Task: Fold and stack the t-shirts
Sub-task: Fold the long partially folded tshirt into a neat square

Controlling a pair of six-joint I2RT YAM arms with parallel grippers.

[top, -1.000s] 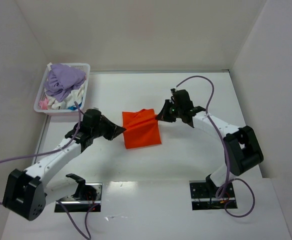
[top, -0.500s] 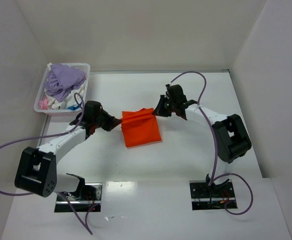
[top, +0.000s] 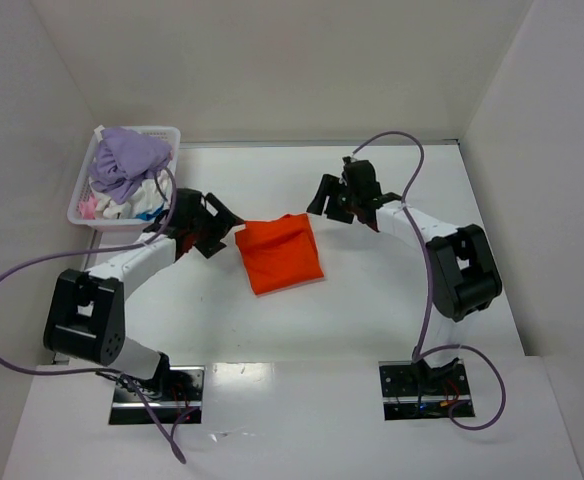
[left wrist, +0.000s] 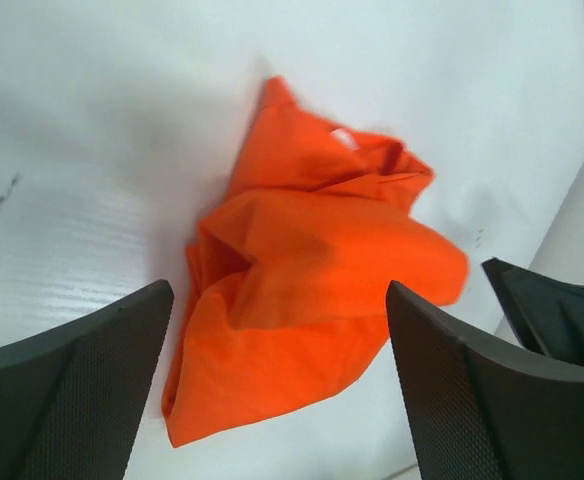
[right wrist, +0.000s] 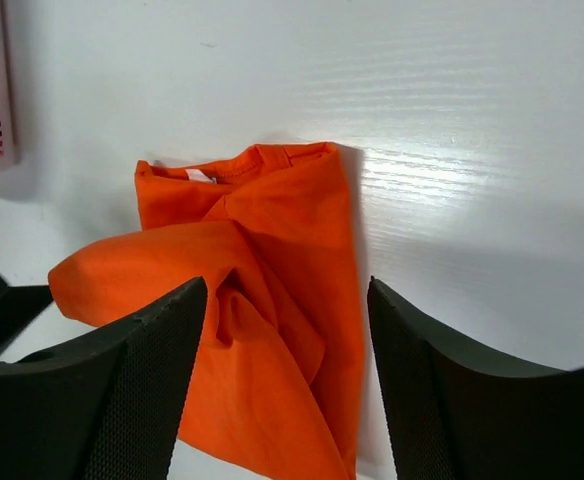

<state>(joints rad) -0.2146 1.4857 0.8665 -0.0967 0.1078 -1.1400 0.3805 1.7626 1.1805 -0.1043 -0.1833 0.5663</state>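
Observation:
A vivid orange t-shirt (top: 279, 254) lies folded and a little rumpled on the white table (top: 372, 300), its collar toward the far side. My left gripper (top: 224, 226) stands open just left of the shirt's far left corner, holding nothing. My right gripper (top: 324, 198) is open off the far right corner, apart from the cloth. In the left wrist view the t-shirt (left wrist: 312, 290) sits beyond the spread gripper (left wrist: 279, 300). The right wrist view has the t-shirt (right wrist: 272, 230) past the parted gripper (right wrist: 287, 290), with a loose fold bulging on its left.
A white lattice basket (top: 82, 205) at the far left holds a heap of purple cloth (top: 127, 160) and some white and pink cloth. White walls close the table at the back and on both sides. Both arm bases sit at the near edge.
Both grippers have gone from shut on the shirt's far corners to open and have drawn back outward. The orange shirt's raised far edge has dropped onto the table.

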